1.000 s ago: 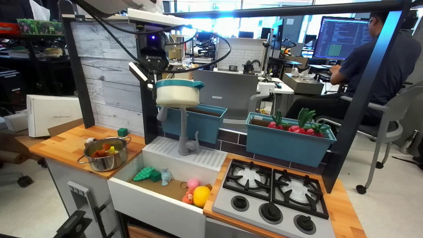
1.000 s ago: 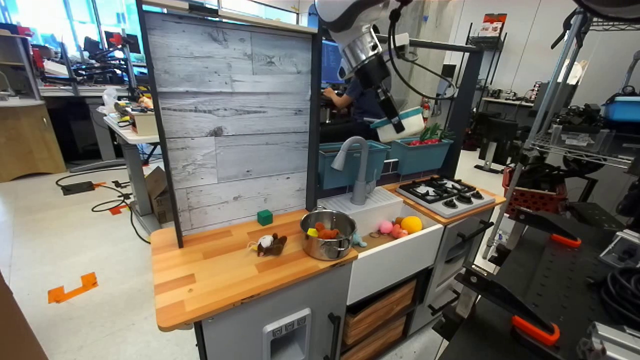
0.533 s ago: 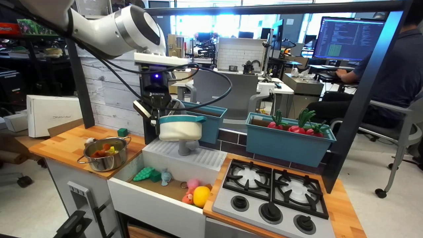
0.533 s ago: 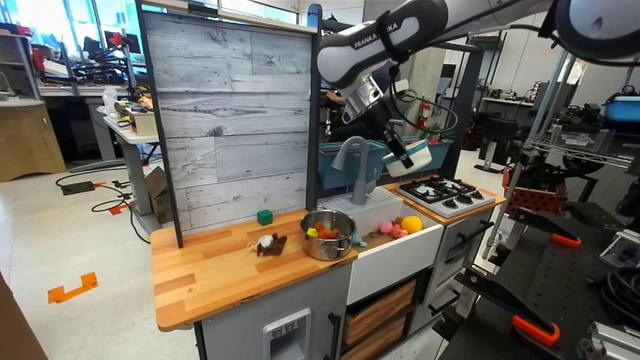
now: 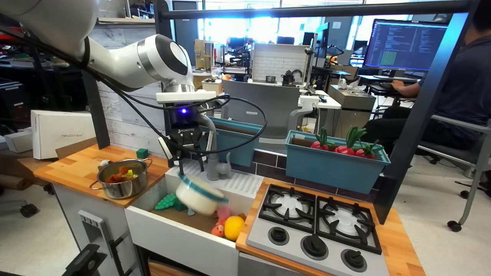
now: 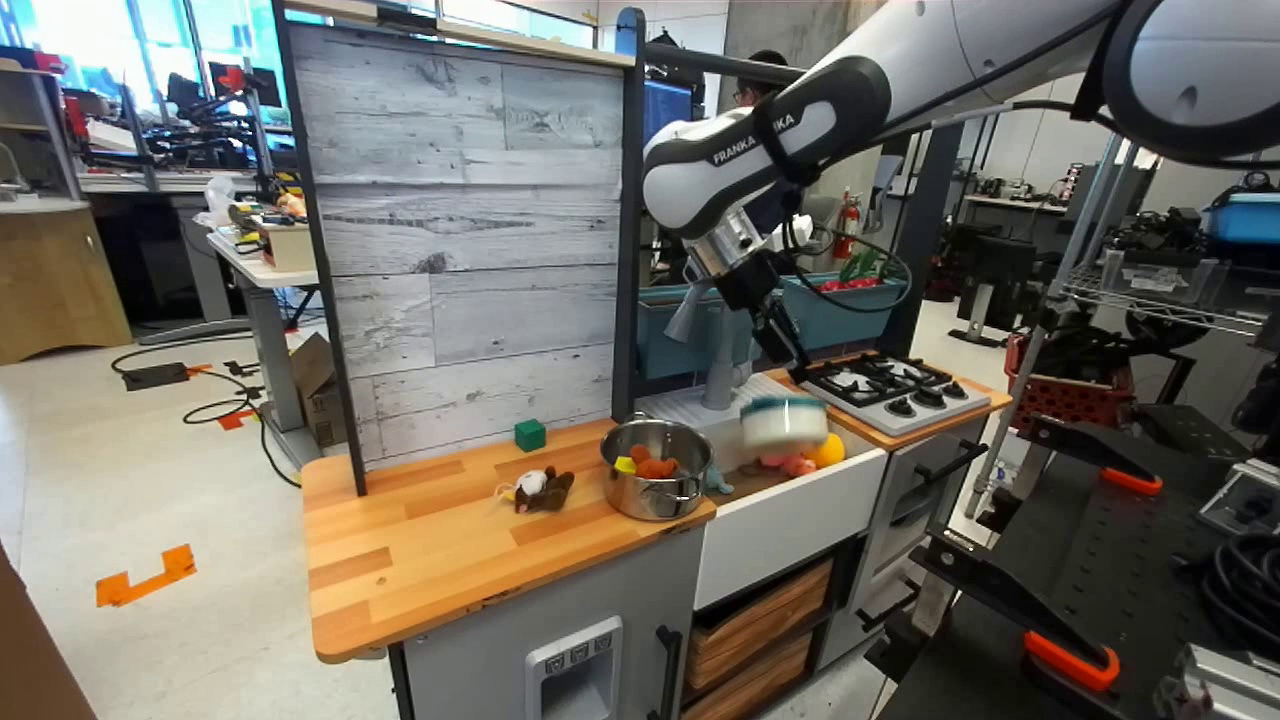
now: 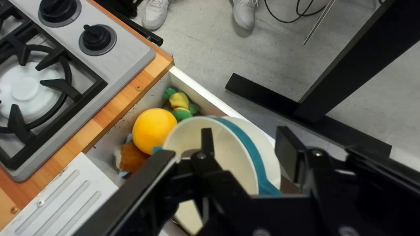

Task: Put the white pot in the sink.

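Well, the tilted white pot is just below the widely parted fingers

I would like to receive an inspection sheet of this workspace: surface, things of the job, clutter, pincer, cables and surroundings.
Surface: wooden counter, dark marks along its front edge; spills: nothing seen.
Job things: white pot tilted and blurred, over or inside the sink; resting or not, unclear.
Clutter: yellow ball and bumpy green toy in the sink; metal pot, green block and plush toy on the counter.
Pincer: open, above the white pot; contact unclear.
Cables: black cable looping beside the pincer; snags: nothing seen.
Surroundings: person at a monitor; shoes on the floor in the wrist view.
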`<state>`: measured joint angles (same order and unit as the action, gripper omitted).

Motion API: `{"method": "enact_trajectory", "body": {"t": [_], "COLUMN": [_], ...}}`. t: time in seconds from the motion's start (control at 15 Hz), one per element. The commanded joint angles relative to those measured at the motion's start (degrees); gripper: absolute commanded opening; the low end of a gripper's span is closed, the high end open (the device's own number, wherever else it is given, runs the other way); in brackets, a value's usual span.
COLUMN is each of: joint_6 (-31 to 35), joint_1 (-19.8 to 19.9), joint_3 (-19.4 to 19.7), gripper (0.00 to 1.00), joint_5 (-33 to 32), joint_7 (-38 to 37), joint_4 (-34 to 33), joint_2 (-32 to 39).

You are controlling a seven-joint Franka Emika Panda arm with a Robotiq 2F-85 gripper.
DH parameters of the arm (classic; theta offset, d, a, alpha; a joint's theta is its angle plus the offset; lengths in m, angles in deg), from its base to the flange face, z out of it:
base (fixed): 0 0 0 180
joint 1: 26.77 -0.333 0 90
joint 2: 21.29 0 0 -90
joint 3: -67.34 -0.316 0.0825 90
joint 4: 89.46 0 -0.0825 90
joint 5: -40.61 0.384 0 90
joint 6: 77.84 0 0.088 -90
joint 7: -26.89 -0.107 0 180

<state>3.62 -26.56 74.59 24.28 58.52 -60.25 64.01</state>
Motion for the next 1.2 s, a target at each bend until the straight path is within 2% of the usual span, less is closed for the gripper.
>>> {"method": "enact_trajectory", "body": {"t": [0.0,0.13,0.2,0.53,1.13], "joint_6": [3.5,4.6,5.0,2.9,3.8], "joint_1": [0.1,0.2,0.2,0.8,0.3], "joint_3": [-0.5,-0.6,-0.5,-1.4,-0.9], "gripper": [0.83,0.98,1.00,1.00,1.00], "joint_5": [-0.6,-0.4,-0.5,0.9,-0.2], "joint_7": [-3.3,-4.2,-4.5,-5.7,-4.8], "joint_4": [2.9,3.2,3.4,2.6,1.1], "joint_2": [0.0,-0.1,-0.1,-0.1,-0.2]}}
